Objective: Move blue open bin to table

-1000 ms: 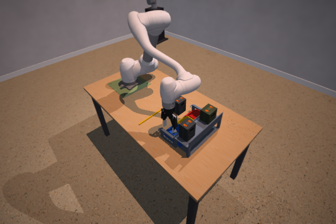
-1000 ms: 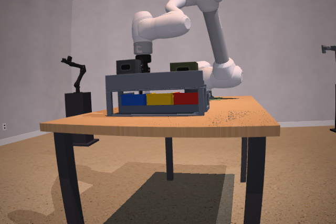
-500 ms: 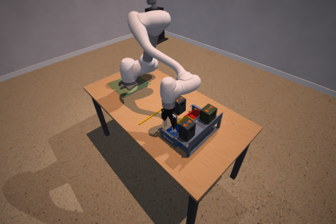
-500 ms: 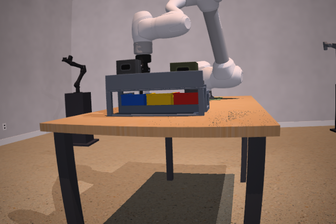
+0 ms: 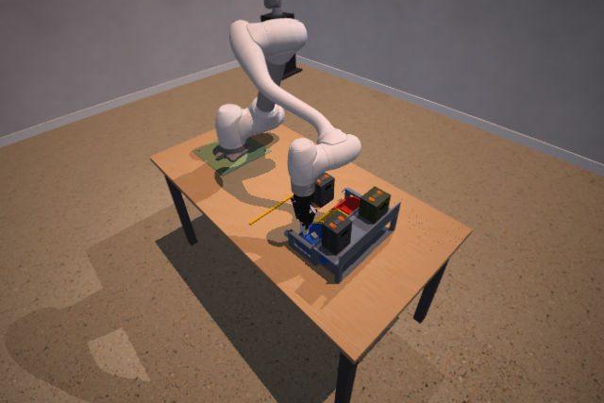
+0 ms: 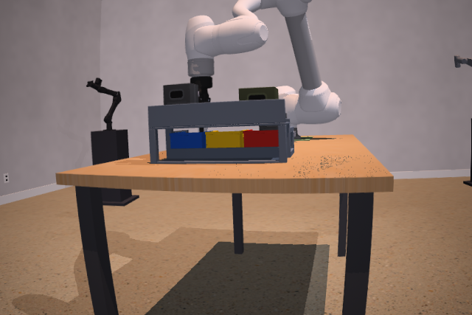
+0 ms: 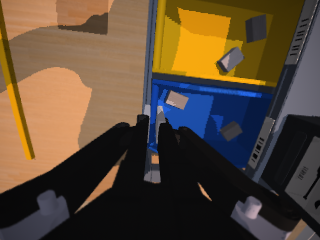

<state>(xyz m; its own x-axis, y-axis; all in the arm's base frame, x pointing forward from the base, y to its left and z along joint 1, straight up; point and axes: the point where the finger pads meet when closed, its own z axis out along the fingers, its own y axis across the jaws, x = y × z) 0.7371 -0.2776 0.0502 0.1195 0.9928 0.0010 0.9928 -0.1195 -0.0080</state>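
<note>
The blue bin [image 5: 307, 240] [image 6: 187, 140] [image 7: 197, 117] is in the lower level of the grey shelf [image 5: 365, 248] [image 6: 217, 113], at one end of the row, level. Two small parts lie in it, a pale one [image 7: 177, 100] and a grey one [image 7: 231, 131]. My gripper [image 7: 153, 113] points down and is shut on the blue bin's thin front wall, one finger outside and one inside. Its fingertips are partly hidden in the exterior view. The yellow bin [image 5: 329, 214] [image 6: 223, 139] [image 7: 200, 40] is directly beside the blue one, and the red bin [image 5: 348, 205] [image 6: 261, 139] is beyond it.
A black toolbox [image 5: 335, 238] [image 6: 186, 94] [image 7: 287, 150] stands on the shelf top close to the blue bin. A green toolbox [image 5: 375, 208] [image 6: 266, 92] stands farther along. Another dark box [image 5: 324, 192] stands behind my gripper. A yellow stick [image 5: 270, 209] [image 7: 15, 95] lies on the table.
</note>
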